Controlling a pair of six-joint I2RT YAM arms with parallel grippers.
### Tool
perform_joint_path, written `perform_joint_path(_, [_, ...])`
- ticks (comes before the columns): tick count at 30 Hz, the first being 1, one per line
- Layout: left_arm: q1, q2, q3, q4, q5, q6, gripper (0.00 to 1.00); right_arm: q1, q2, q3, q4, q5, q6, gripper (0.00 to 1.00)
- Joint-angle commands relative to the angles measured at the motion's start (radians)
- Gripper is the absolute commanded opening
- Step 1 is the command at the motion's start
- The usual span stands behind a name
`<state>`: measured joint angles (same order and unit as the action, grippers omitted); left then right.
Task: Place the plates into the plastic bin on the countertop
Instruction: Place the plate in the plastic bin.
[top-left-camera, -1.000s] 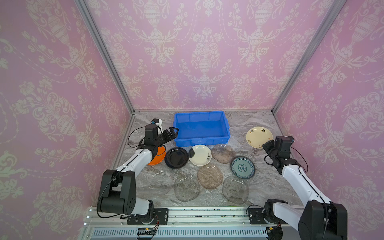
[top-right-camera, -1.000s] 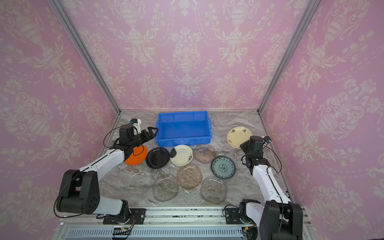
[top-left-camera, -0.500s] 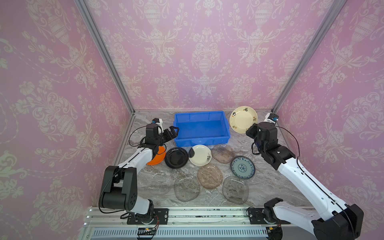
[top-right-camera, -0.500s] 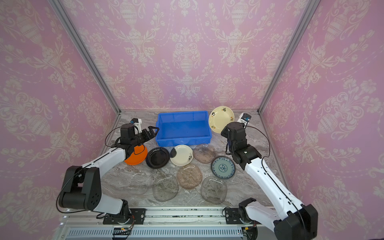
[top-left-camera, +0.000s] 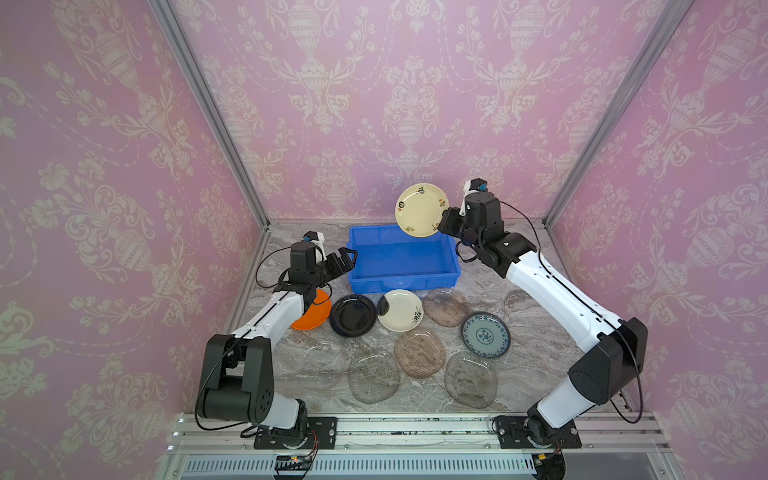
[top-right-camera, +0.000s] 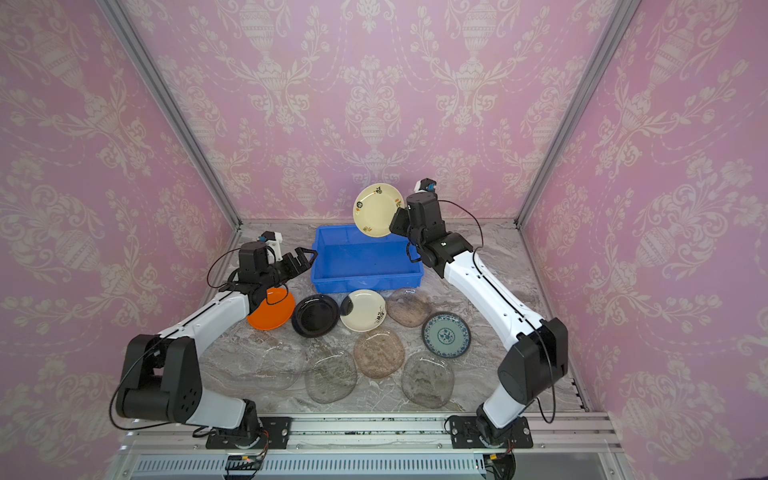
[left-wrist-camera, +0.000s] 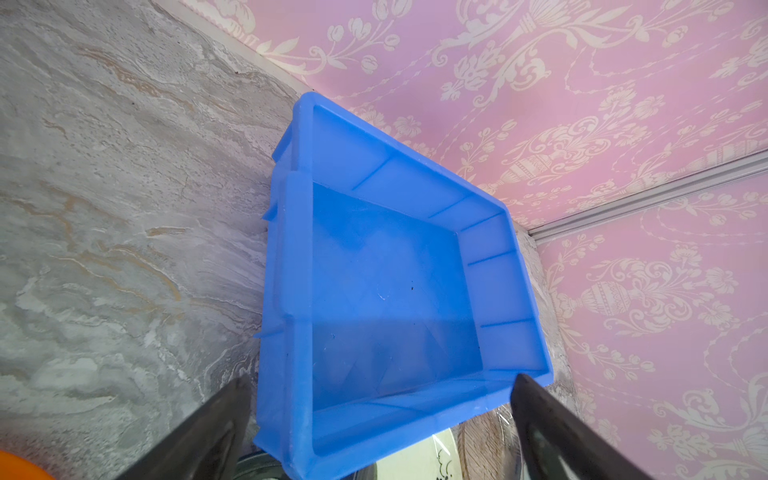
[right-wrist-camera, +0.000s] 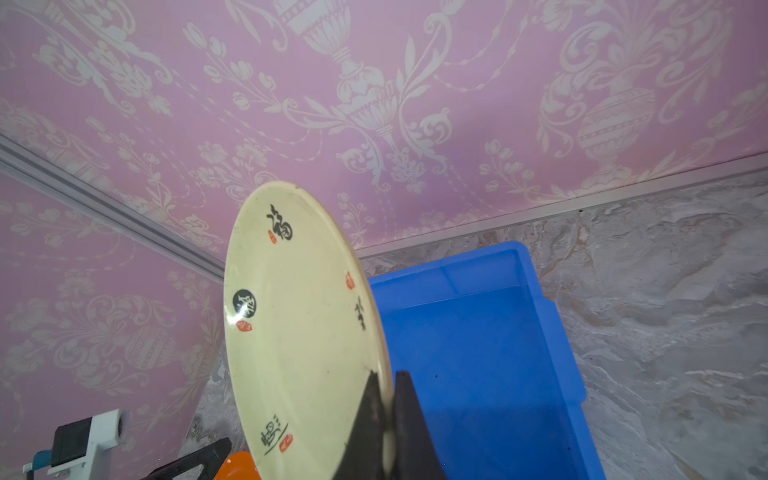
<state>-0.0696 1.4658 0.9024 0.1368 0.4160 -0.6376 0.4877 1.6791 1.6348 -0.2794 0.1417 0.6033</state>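
— Lifted off the countertop (top-left-camera: 540, 361), the cream plate (top-left-camera: 419, 210) now hangs tilted above the far right corner of the blue plastic bin (top-left-camera: 403, 282).
— Held by?
— Right gripper (top-left-camera: 440, 225), pinching its rim (left gripper (top-left-camera: 343, 259) gapes beside the bin).

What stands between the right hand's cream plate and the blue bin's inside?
Nothing visible. The cream plate, pinched by the right hand, hangs tilted near the far rim of the blue bin, which is empty.
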Motion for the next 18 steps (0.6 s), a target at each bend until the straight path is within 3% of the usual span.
perform_joint_path(1, [-0.004, -0.037, 0.032, -0.081, -0.028, 0.052, 0.99, 0.022, 0.102, 0.089, -0.092, -0.161, 0.056, 0.00])
perform_joint_path(10, [-0.004, -0.056, 0.026, -0.121, -0.060, 0.081, 0.99, 0.037, 0.309, 0.137, -0.013, -0.257, 0.140, 0.00])
perform_joint_path(18, [-0.004, -0.030, 0.017, -0.111, -0.043, 0.071, 0.99, 0.039, 0.542, 0.288, -0.021, -0.314, 0.152, 0.00])
